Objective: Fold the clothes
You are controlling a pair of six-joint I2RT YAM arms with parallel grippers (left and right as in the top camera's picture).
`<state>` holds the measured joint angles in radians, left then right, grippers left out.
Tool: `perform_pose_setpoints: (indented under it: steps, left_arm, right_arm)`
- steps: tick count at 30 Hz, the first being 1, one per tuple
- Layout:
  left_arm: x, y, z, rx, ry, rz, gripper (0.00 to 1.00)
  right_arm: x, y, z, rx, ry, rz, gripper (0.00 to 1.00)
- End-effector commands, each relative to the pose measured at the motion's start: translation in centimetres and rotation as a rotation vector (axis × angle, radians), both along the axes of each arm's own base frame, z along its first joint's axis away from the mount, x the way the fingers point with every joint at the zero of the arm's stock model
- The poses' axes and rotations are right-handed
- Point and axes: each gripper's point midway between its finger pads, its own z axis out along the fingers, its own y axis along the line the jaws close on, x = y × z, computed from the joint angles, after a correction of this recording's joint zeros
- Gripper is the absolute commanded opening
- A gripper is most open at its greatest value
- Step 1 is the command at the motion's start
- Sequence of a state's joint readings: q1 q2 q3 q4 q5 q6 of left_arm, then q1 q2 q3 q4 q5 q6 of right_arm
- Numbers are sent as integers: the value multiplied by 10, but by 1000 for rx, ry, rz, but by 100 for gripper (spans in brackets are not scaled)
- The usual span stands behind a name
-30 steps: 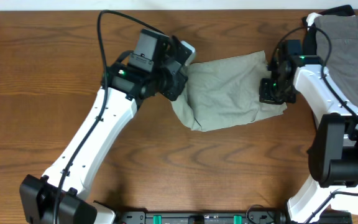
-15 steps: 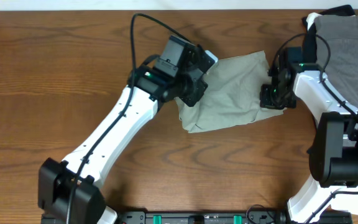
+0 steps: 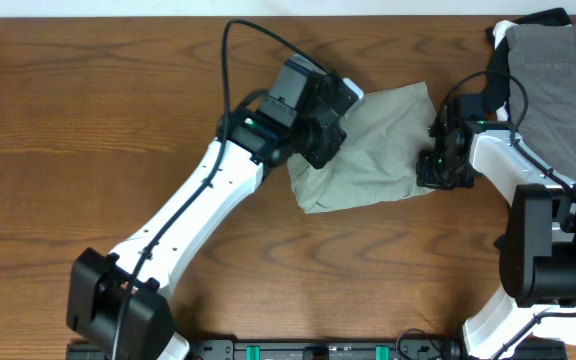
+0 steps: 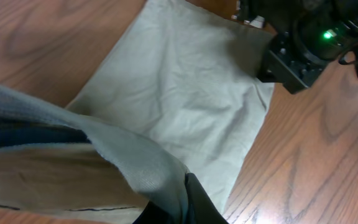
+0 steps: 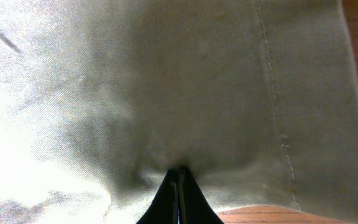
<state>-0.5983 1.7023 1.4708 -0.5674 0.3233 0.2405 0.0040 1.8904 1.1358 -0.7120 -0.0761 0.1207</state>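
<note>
The khaki-olive shorts (image 3: 378, 150) lie partly folded on the wooden table at centre right. My left gripper (image 3: 330, 140) is shut on the shorts' left edge and holds it lifted over the rest of the cloth; in the left wrist view the raised fold (image 4: 135, 155) hangs above the flat part (image 4: 185, 87). My right gripper (image 3: 438, 160) is shut and presses on the shorts' right edge; in the right wrist view its closed fingertips (image 5: 179, 180) pinch the khaki cloth (image 5: 166, 81).
A pile of grey, black and white garments (image 3: 558, 50) lies at the table's back right corner, beside my right arm. Bare wooden table (image 3: 88, 120) spreads to the left and front.
My left gripper has carried the shorts' left edge to the right, over the rest of the cloth, so the shorts look narrower. My right gripper has stayed at the right edge.
</note>
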Motion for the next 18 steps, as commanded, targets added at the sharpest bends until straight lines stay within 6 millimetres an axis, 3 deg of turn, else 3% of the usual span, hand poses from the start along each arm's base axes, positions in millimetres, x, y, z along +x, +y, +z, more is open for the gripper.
perform_pose_setpoints:
  steps: [1,11,18]
  left_arm:
    - [-1,-19,3,-11,-24,-41,6]
    - [0,-53,-7,-50,-50,-79,6]
    - [9,-68,-1,-125,-57,-34,6]
  right_arm:
    - [-20,-3,-16,-8,70,-3,1]
    - [-24,-3,-17,-9,84,-3,1]
    - [-28,-3,-22,-9,89,-4,1]
